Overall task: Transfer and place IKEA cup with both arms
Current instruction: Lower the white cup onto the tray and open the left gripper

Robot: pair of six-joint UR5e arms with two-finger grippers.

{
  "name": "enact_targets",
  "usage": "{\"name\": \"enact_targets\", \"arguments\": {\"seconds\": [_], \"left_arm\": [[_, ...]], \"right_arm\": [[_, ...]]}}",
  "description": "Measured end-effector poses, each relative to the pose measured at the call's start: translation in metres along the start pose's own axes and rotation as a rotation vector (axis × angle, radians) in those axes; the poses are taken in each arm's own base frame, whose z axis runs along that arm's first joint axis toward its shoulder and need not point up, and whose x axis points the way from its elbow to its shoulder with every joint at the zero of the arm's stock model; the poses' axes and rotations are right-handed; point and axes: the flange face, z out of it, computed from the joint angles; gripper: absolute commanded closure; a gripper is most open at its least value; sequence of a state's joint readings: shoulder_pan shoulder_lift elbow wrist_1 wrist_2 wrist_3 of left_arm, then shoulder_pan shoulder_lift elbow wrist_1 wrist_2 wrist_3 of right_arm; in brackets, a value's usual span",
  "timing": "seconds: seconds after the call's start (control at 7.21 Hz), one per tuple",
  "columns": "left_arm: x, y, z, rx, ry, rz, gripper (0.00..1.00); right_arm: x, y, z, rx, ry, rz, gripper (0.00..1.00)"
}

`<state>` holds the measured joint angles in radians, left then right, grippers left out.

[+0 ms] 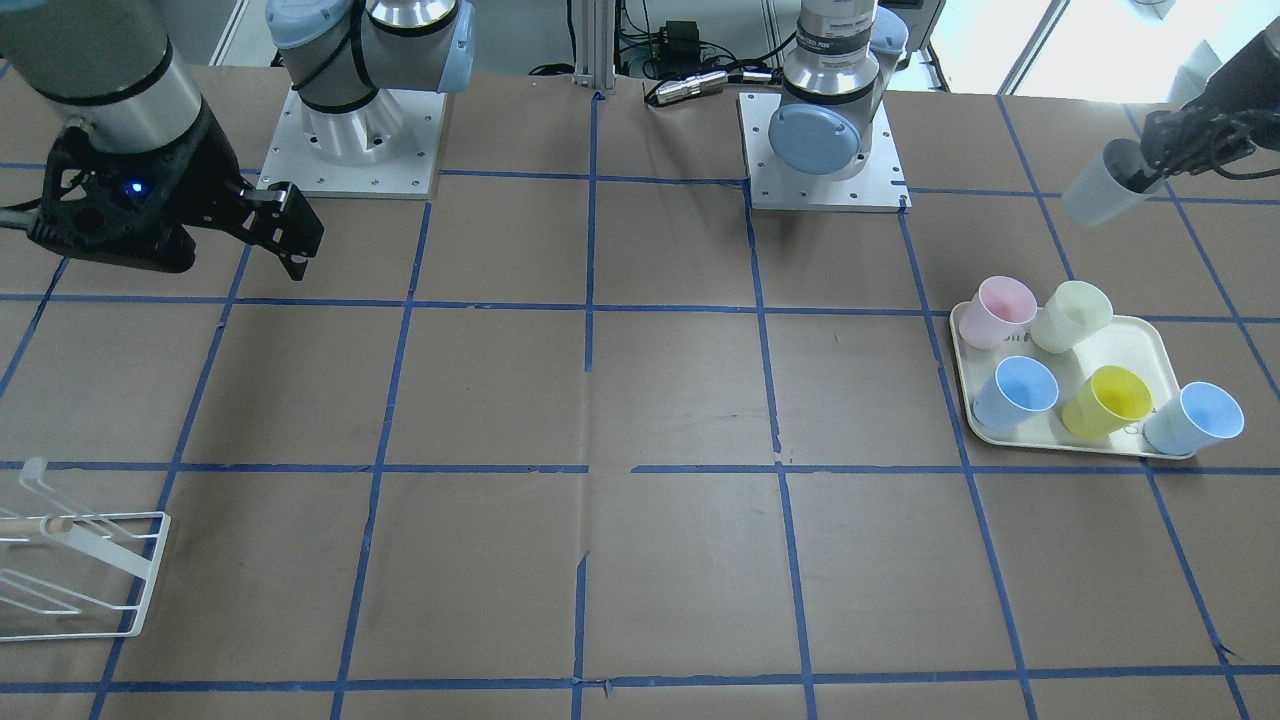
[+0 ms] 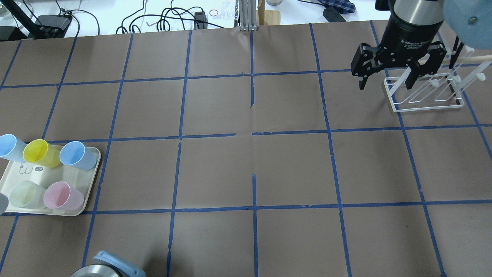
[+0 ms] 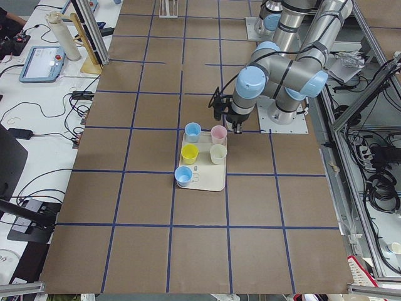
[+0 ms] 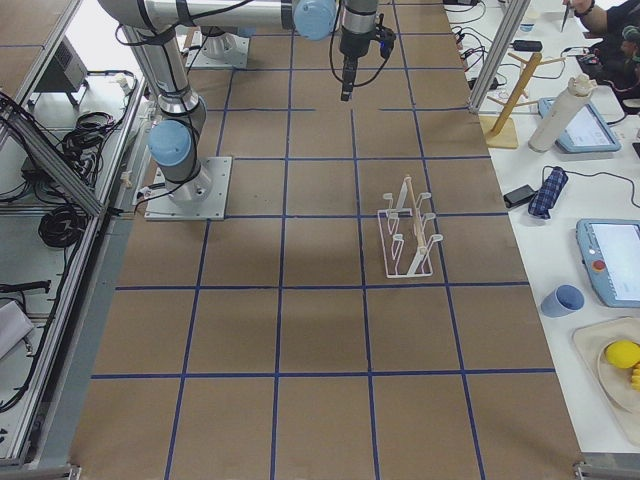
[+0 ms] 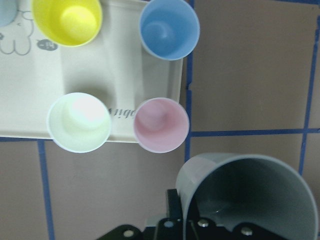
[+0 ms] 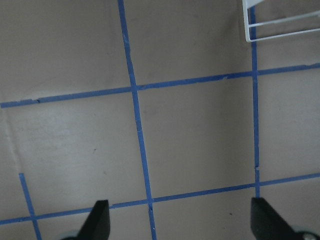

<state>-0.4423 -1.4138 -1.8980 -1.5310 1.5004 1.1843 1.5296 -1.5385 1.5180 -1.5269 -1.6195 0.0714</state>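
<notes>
The pale grey IKEA cup (image 1: pixel 1100 192) is in my left gripper (image 1: pixel 1142 178), held tilted above the table, clear of the tray on the side toward the robot's base. In the left wrist view the cup (image 5: pixel 250 197) fills the lower right, with the gripper shut on its rim and one finger inside. A sliver of the cup shows at the overhead view's left edge (image 2: pixel 2 202). My right gripper (image 2: pixel 385 86) is open and empty, hovering by the white rack (image 2: pixel 426 94). It also shows in the front view (image 1: pixel 298 235).
A cream tray (image 1: pixel 965 400) holds pink (image 1: pixel 998 312), cream-green (image 1: pixel 1072 315), yellow (image 1: pixel 1107 402) and two light blue cups (image 1: pixel 1015 392). The outer blue cup (image 1: pixel 1195 418) sits at the tray's corner. The rack (image 1: pixel 80 570) stands at the other end. Blue tape lines cross the brown table.
</notes>
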Motion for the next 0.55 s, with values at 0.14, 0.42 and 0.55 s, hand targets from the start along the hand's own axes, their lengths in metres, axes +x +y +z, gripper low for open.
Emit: {"name": "enact_targets", "arguments": {"seconds": [0.14,0.42,0.55], "left_arm": [[-0.029,0.003,0.009,0.022,-0.028,0.040,1.00],[-0.079,-0.011,0.044,0.077,-0.040,0.102,1.00],[-0.098,-0.017,0.061,0.092,-0.046,0.138,1.00]], "right_arm": [[-0.006,0.003,-0.012,0.071,-0.046,-0.002,0.00],[-0.021,0.009,-0.022,0.142,-0.074,-0.023,0.00],[-0.031,0.013,-0.022,0.143,-0.069,-0.036,0.00]]}}
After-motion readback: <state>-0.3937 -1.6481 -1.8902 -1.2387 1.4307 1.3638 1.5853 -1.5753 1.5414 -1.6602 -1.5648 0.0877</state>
